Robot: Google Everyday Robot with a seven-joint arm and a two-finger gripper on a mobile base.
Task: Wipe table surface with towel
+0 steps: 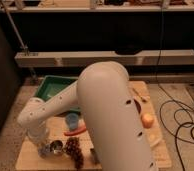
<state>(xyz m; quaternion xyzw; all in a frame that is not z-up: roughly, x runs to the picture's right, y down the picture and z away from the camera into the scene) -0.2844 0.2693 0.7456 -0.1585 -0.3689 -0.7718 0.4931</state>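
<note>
My white arm [110,115] fills the middle of the camera view and reaches down to the front left of the wooden table [30,161]. The gripper [42,148] is low over the table's front left corner, right beside a small metal cup [55,147]. No towel shows in this view; it may be hidden behind the arm.
A green tray [52,89] stands at the back left. A blue cup [71,120], a carrot [76,131] and dark grapes [74,150] lie near the gripper. An orange [148,120] sits at the right. Cables [182,125] lie on the floor to the right.
</note>
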